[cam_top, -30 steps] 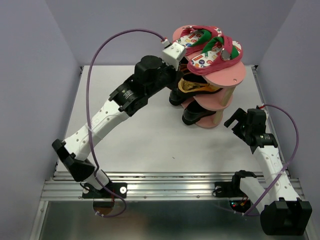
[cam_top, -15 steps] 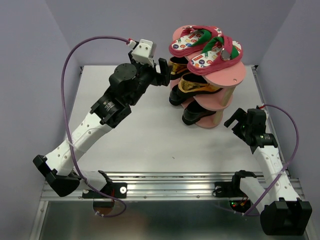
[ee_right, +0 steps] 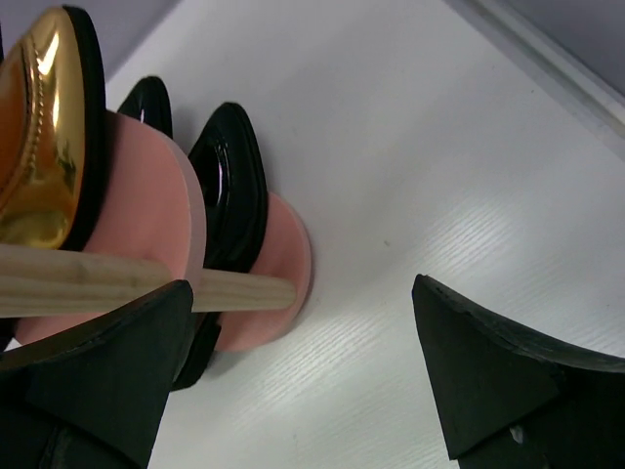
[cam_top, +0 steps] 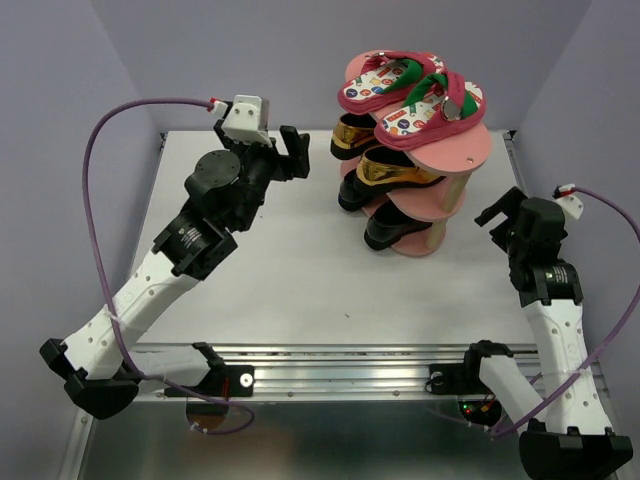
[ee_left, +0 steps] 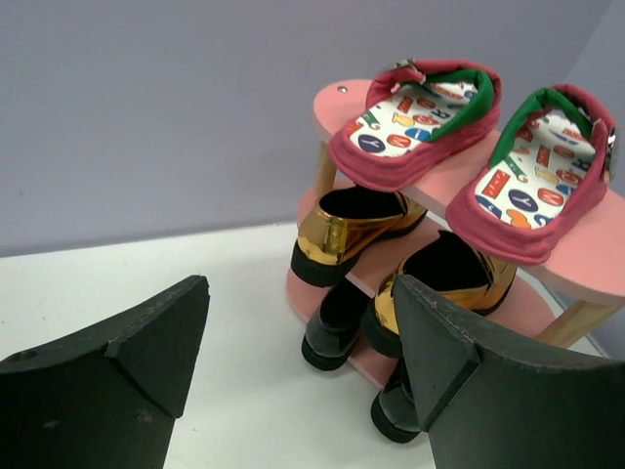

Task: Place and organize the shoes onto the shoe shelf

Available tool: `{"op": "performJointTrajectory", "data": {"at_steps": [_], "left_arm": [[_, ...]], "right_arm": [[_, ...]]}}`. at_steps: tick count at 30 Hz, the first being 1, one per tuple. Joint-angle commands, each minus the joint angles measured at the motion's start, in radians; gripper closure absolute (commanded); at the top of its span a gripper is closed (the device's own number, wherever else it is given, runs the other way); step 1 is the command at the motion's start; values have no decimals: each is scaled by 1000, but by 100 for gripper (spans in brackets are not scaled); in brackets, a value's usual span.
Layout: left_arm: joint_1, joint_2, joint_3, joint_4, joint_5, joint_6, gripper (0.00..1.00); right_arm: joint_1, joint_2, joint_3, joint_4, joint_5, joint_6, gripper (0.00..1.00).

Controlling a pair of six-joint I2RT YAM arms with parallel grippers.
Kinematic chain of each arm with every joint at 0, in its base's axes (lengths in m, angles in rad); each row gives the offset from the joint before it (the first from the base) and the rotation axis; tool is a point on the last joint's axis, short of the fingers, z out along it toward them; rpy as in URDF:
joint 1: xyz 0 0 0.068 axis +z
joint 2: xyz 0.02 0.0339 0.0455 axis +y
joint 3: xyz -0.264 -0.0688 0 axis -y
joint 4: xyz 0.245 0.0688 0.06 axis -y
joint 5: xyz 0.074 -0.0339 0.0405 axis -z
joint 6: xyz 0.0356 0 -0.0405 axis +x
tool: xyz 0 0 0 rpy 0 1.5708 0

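White table [cam_top: 300,280]; shoes [cam_top: 405,95], toes apparently rightward.

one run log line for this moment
left gripper open, empty | right gripper open, empty | shoe shelf: flip-flops top, gold loafers middle, black loafers bottom

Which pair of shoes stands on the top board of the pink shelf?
The pink flip-flops with printed footbeds; the gold loafers stand one level below, the black loafers lowest.
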Motion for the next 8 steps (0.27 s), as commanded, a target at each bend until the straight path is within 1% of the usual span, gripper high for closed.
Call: {"op": "performJointTrajectory", "data": {"at_steps": [1,5,8], "left_arm": [[9,-53,-41,132,-67,17,13],[9,-55,-29,141,-70,29,13],[10,-50,-20,141,-73,36,13]], "right_arm": [[-2,-14,68,-35,140,-30,0],[-2,-17,56,-34,179,-21,0],[-2,-42,21,-11,176,-23,0]]}}
